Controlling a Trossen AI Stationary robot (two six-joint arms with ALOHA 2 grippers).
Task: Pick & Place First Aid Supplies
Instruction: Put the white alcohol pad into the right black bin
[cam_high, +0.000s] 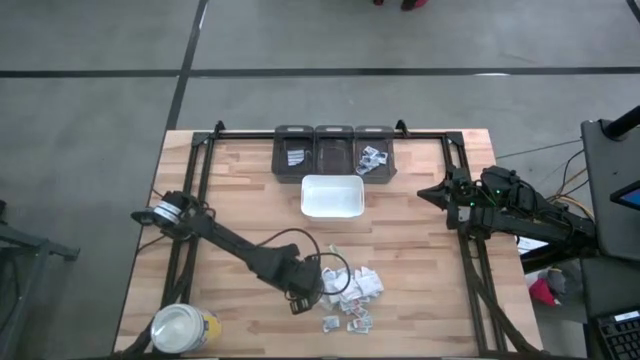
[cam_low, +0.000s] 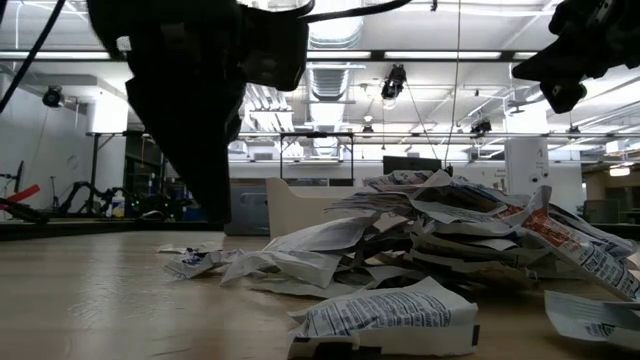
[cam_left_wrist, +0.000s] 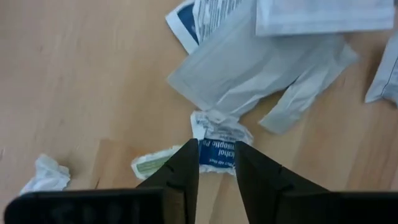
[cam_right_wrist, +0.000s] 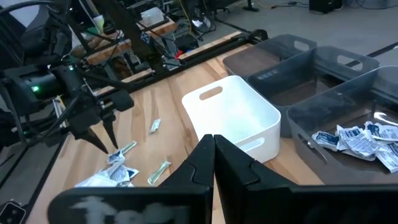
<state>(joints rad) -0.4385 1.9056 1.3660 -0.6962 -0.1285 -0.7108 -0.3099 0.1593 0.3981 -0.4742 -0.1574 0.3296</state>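
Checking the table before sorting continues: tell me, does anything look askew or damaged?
Yes. The packets lie in a loose, crumpled heap near the left gripper, some strewn apart on the table. The packet between its open fingers looks torn.

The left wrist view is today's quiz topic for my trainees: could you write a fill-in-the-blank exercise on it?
1. The left gripper straddles a small packet printed white and ____.
2. That packet lies on bare ____.
3. Two fingers of this gripper are ____, not shut.

Missing words: blue; wood; apart
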